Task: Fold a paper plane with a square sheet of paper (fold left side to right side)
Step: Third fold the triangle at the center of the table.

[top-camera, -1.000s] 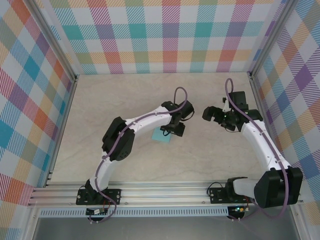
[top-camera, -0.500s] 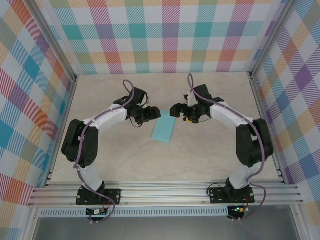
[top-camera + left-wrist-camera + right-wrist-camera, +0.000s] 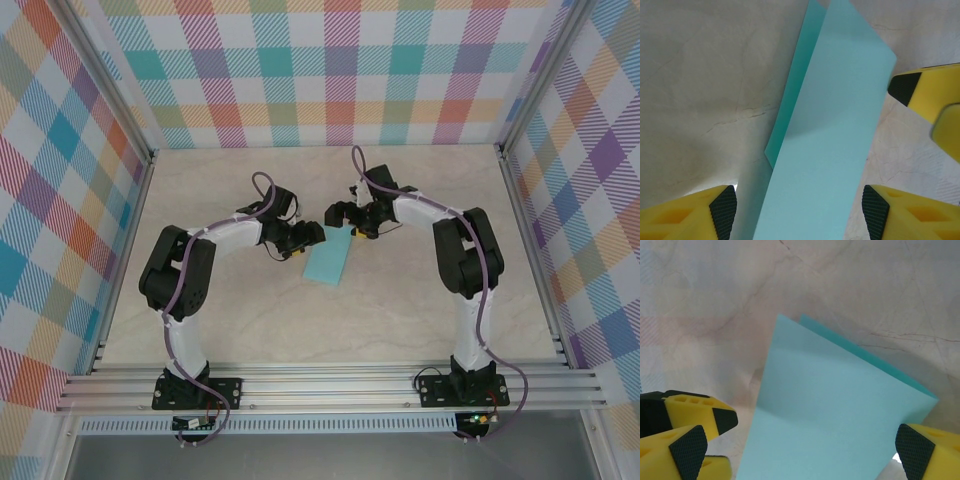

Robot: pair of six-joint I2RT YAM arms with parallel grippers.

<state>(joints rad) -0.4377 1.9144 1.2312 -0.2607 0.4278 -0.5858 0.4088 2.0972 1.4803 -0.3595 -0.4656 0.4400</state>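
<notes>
The square sheet of paper [image 3: 328, 262], folded in half, is laid flat at the centre of the table [image 3: 420, 300]. Just beyond the table's centre, the left gripper [image 3: 306, 237] and the right gripper [image 3: 340, 215] are held low with jaws spread apart.

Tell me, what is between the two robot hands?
The far end of the folded paper lies on the table between the left gripper and the right gripper. The top view shows it.
</notes>
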